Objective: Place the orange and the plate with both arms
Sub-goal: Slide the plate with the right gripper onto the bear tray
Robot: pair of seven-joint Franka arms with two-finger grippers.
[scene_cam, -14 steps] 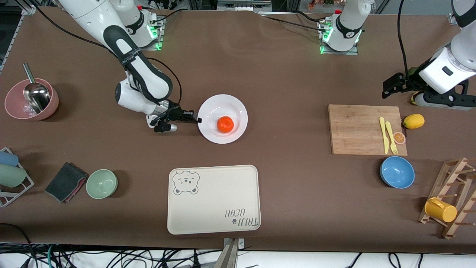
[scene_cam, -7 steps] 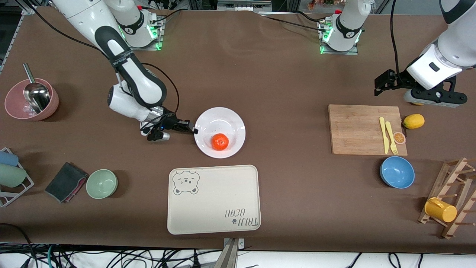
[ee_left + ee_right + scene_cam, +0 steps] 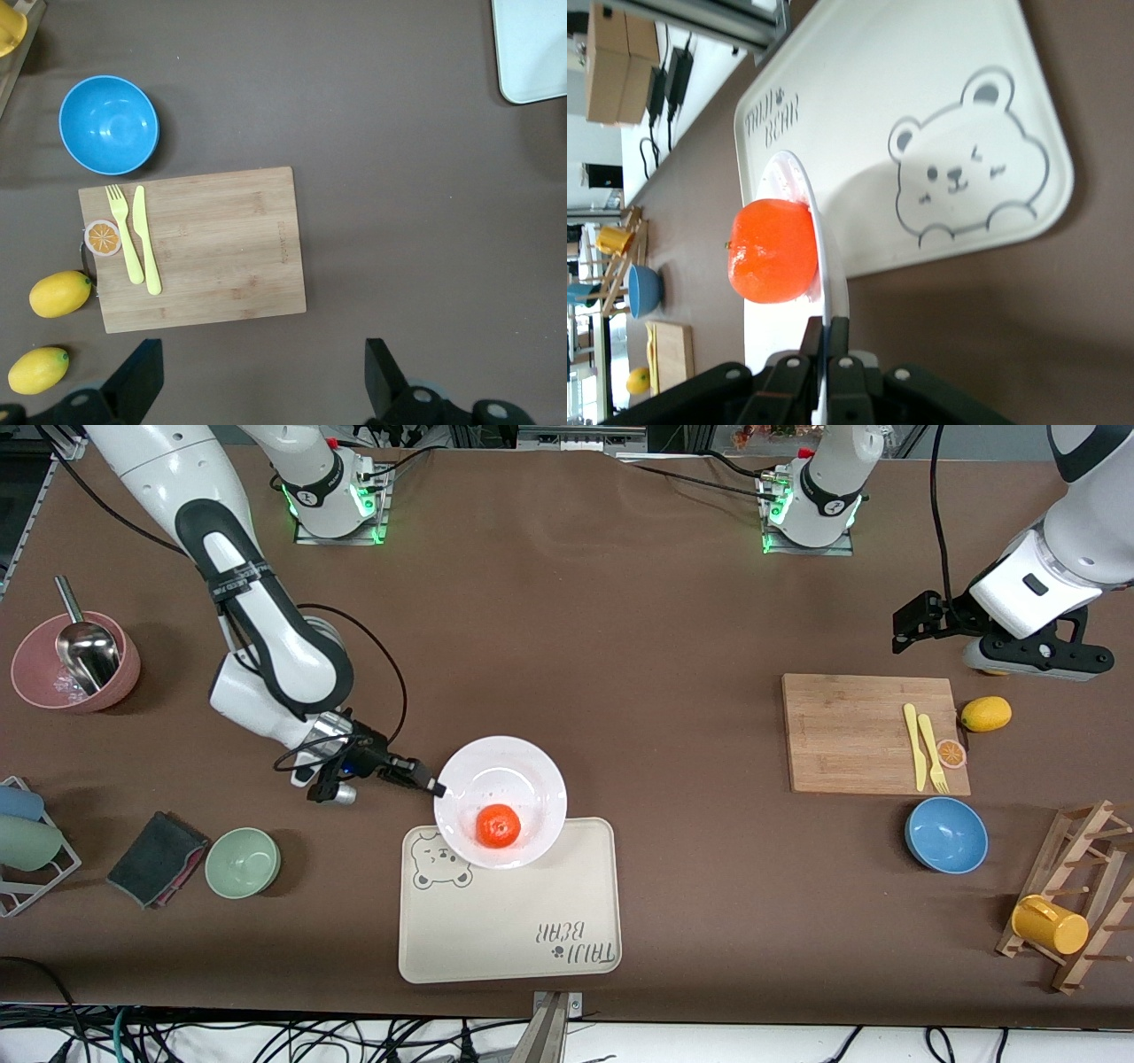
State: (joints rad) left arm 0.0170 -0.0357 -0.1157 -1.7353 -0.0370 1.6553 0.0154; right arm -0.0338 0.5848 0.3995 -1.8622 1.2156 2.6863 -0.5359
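Observation:
My right gripper (image 3: 434, 786) is shut on the rim of the white plate (image 3: 514, 775) and holds it up, partly over the cream bear-print tray (image 3: 509, 921). The orange (image 3: 498, 825) rests in the plate. In the right wrist view the fingers (image 3: 827, 335) pinch the plate's edge (image 3: 830, 283), with the orange (image 3: 772, 251) just past them and the tray (image 3: 921, 115) below. My left gripper (image 3: 905, 629) is open and empty, up over the bare table near the wooden board (image 3: 873, 732); its fingers (image 3: 133, 381) show in the left wrist view.
A yellow knife, fork and orange-slice disc (image 3: 951, 754) lie on the board, a lemon (image 3: 985, 714) beside it. A blue bowl (image 3: 946, 834), a mug rack (image 3: 1076, 895), a green bowl (image 3: 243, 862), a dark cloth (image 3: 158, 856) and a pink bowl with a scoop (image 3: 75, 660) stand around.
My right gripper has carried the plate with the orange toward the front camera, from the table's middle to over the tray's edge. The left arm shifted slightly, then held still.

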